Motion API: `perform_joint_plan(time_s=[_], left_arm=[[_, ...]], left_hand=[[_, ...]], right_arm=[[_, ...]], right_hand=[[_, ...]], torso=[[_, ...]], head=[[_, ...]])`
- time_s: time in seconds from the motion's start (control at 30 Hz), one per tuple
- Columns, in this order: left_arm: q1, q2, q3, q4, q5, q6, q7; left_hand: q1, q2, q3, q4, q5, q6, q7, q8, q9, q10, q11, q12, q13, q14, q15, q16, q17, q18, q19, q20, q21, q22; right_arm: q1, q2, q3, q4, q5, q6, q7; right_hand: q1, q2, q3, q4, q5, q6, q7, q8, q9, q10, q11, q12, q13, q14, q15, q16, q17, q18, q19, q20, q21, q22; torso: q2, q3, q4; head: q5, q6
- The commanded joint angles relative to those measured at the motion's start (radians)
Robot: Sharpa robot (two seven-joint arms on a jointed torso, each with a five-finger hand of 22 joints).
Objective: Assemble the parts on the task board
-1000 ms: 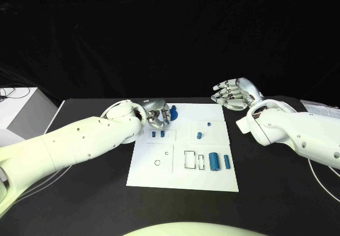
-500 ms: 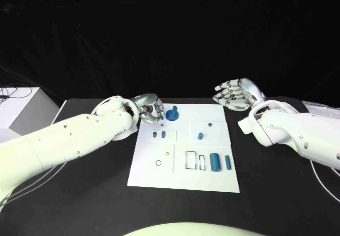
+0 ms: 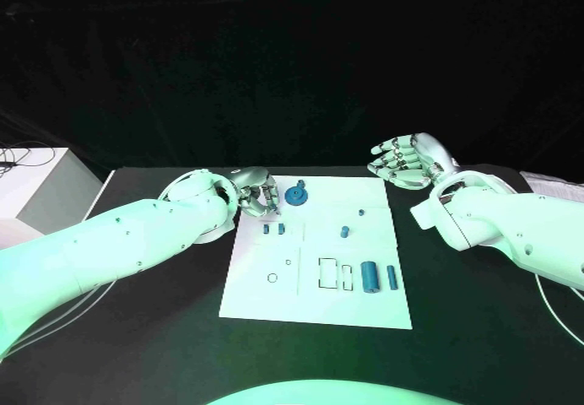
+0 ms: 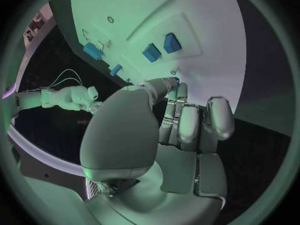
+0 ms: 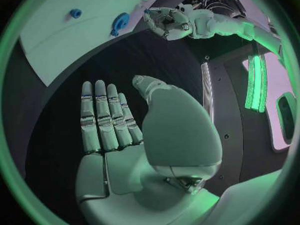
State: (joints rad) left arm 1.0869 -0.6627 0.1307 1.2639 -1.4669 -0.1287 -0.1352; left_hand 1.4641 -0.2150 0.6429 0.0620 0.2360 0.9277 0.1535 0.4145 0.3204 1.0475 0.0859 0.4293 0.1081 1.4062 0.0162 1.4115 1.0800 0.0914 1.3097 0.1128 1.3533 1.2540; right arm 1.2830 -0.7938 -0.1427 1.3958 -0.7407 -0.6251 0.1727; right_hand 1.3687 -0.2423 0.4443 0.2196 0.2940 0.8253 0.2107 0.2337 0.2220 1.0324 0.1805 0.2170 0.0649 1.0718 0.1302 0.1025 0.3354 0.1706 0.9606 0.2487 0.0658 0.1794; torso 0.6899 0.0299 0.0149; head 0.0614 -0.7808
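Task board [image 3: 365, 299] sits mid-table, black table [image 3: 487, 337] bare along board's left, right, near edges. Left hand [image 3: 259, 195] at board's far-left corner, fingers curled in, small blue part held. Right hand [image 3: 408, 162] off far-right corner, fingers straight, nothing held. Blue parts: disc [image 3: 298, 198] far left, cylinder [image 3: 369, 276] near right. Small parts hard to identify.
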Motion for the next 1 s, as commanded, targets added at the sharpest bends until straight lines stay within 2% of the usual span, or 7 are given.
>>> perform_joint_plan(time_s=[0.03,1.0], left_arm=[[-0.002,0.007,-0.002,-0.007,-0.022,0.013,-0.004],[-0.007,0.029,-0.007,-0.021,-0.023,0.022,0.003]], left_hand=[[-0.011,0.002,-0.001,-0.004,-0.004,0.009,-0.001,-0.006,0.001,0.007,0.002,-0.005,0.000,-0.003,0.000,-0.001,-0.001,-0.005,0.003,0.003,0.003,-0.001],[-0.013,0.002,-0.002,-0.005,-0.005,0.010,-0.002,-0.007,0.002,0.010,0.001,-0.008,0.001,-0.004,0.000,-0.001,-0.003,-0.005,0.004,0.003,0.004,0.001]], right_arm=[[0.000,0.000,0.001,0.002,-0.003,0.006,0.007],[0.000,0.002,0.001,0.002,-0.003,0.006,0.008]], right_hand=[[0.002,0.004,-0.002,-0.004,0.006,0.004,0.034,-0.004,-0.001,-0.007,-0.002,-0.001,-0.001,-0.001,0.005,-0.004,-0.001,0.013,-0.003,0.000,-0.002,-0.001],[0.001,0.004,-0.002,-0.006,0.006,0.006,0.034,-0.004,-0.002,-0.006,-0.002,0.000,-0.001,0.001,0.004,-0.006,-0.005,0.014,-0.002,0.000,-0.001,-0.010]], torso=[[0.000,-0.0006,0.0001],[0.000,-0.0007,-0.0007]], head=[[0.000,-0.001],[-0.004,-0.003]])
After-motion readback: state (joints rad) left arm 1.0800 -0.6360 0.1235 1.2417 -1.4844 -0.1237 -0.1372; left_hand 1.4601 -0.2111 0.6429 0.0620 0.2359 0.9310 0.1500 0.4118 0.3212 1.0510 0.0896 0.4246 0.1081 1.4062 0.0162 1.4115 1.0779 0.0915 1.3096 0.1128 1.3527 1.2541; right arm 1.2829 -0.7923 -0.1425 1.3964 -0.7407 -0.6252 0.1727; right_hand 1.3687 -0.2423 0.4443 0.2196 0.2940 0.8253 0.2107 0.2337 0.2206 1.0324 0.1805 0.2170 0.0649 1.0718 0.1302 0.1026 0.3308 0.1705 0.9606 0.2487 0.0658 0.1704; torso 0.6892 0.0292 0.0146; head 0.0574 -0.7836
